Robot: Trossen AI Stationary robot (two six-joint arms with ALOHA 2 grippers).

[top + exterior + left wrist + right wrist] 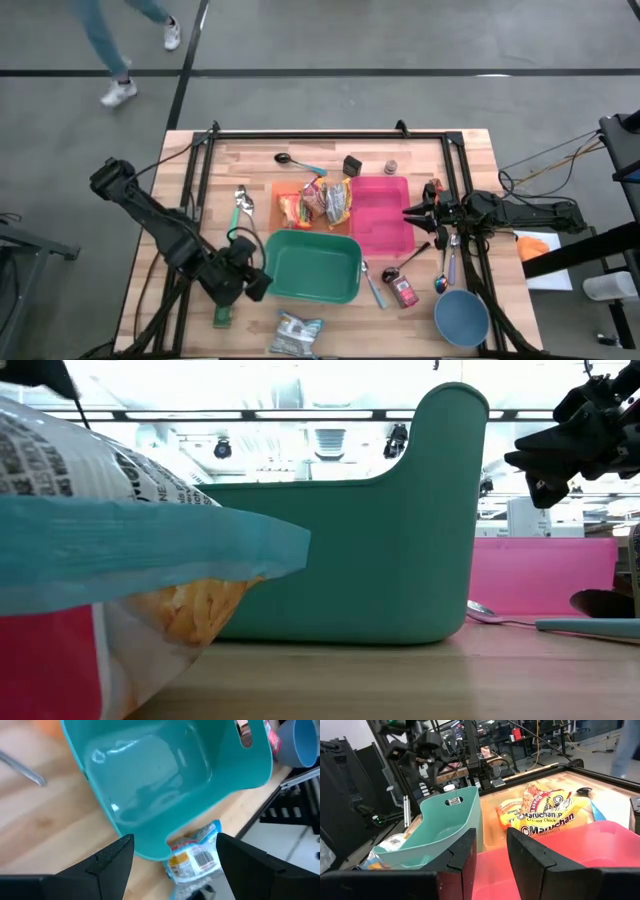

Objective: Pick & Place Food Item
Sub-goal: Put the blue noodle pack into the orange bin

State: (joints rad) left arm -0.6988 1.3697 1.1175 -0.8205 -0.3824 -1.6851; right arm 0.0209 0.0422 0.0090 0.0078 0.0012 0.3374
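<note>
Wooden table [180, 180] on a grey floor, black frame rails around it; a person's legs and white shoes at the top left of the high view.

Containers: teal bin [313, 266] near the front middle — inside looks bare in the left wrist view. Pink tray [381, 214] just behind and right of it, nothing seen in it. Orange tray [280, 190] left of the pink one, touching it, holds ramen packets [322, 202] — a small heap, Maruchan print readable in the right wrist view. Blue bowl [461, 317] at the front right corner; contents cannot be told.

Left gripper [262, 283] is at the teal bin's left end, pointing down, fingers spread wide, nothing between them; in its wrist view the bin's near rim and a snack bag [296, 334] show in the gap. That bag lies flat at the table's front edge, just in front of the bin, not touched.

Right gripper [408, 212] hangs level over the pink tray's right edge, fingers a narrow gap apart, holding nothing.

Around: black spoon with blue handle [298, 162] and a dark cube [352, 165] behind the trays, metal spoon [241, 204] at left, small red bottle [404, 291] lying between bin and bowl.
</note>
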